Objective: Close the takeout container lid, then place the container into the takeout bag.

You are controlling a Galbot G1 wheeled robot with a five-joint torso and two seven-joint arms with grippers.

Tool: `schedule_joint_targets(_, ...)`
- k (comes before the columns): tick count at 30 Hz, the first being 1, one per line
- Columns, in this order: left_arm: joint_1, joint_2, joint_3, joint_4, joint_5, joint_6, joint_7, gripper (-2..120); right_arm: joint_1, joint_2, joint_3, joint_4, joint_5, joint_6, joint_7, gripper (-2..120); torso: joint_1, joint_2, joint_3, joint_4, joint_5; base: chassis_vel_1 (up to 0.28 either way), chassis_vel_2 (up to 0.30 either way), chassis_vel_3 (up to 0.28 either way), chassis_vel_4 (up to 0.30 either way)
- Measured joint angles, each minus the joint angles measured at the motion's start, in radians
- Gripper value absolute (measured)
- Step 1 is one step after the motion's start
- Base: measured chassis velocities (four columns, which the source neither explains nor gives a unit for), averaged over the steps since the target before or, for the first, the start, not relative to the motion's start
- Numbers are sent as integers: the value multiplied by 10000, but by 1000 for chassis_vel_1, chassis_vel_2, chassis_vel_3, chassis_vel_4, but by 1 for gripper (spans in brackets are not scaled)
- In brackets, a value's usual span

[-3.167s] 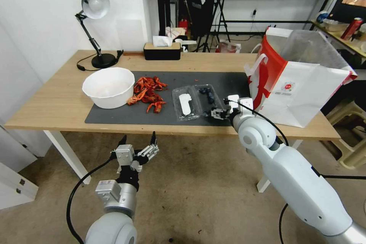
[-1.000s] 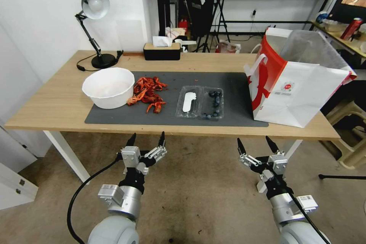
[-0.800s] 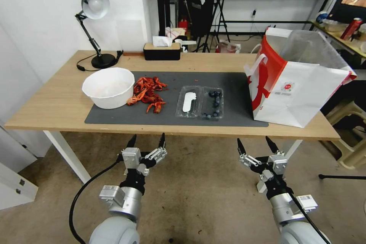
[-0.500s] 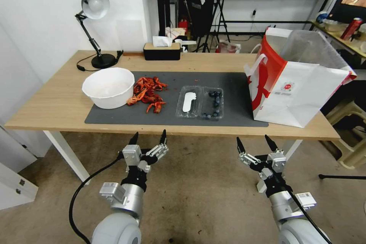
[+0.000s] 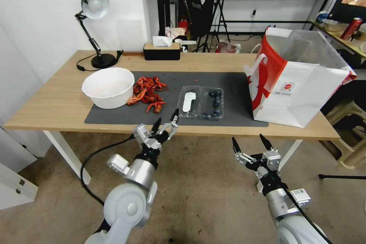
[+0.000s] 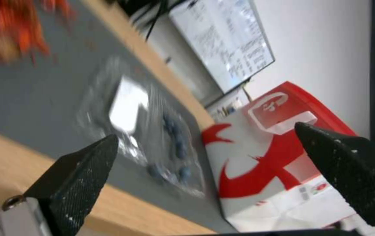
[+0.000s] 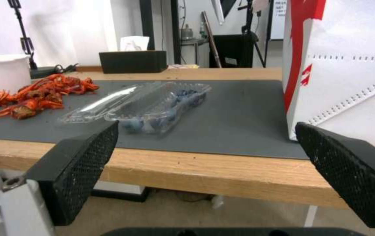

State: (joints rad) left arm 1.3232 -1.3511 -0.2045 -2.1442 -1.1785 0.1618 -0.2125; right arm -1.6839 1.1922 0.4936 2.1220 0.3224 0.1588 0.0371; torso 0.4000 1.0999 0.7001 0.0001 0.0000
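Observation:
The takeout container (image 5: pixel 212 103) lies open on the dark mat, blueberries in its tray (image 7: pixel 163 106) (image 6: pixel 174 154). Its lid (image 5: pixel 188 101) is folded out flat on the side toward the red scraps, white label up (image 6: pixel 128 109). The takeout bag (image 5: pixel 295 80) stands open at the table's right end (image 7: pixel 349 75) (image 6: pixel 266 154). My left gripper (image 5: pixel 166 121) is open, raised to the table's front edge just short of the lid. My right gripper (image 5: pixel 249 145) is open at the front edge, level with the container's right side.
A white bowl (image 5: pixel 109 87) and a heap of red crayfish shells (image 5: pixel 148 92) sit on the mat's left part (image 7: pixel 34 93). A desk lamp (image 5: pixel 93 23) and a black tissue box (image 5: pixel 162 50) stand at the back. The table's front edge (image 5: pixel 213 131) runs between my grippers and the container.
The right arm left the container and drew back to the table's front edge, open. In the last half second the left gripper rose and swung right toward the lid; the right edged up slightly.

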Motion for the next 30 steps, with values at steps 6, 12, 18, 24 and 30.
schedule_joint_targets(6,-1691,-482,782,830,-1626,408,-1792,100,-281,203,29,40,-227,13,0,100,0,0,0,-1,1,0,0,0,0)
schedule_joint_targets(12,-2500,-814,1444,1447,-1299,237,-2475,100,-325,226,104,38,-242,19,1,100,0,0,-1,-2,2,0,0,0,0)
schedule_joint_targets(18,-3045,-1149,1721,1937,-1152,209,-3332,100,-375,237,193,54,-245,19,10,100,0,0,-1,0,1,0,0,0,0)
schedule_joint_targets(24,-3158,-1199,1738,2070,-1389,604,-3810,100,-360,223,226,25,-252,19,17,100,0,-1,-1,0,0,0,0,0,0)
schedule_joint_targets(30,-3337,-1291,1733,2290,-1539,651,-4193,100,-306,280,186,-48,-324,20,30,100,0,-1,-1,-1,0,0,0,0,0)
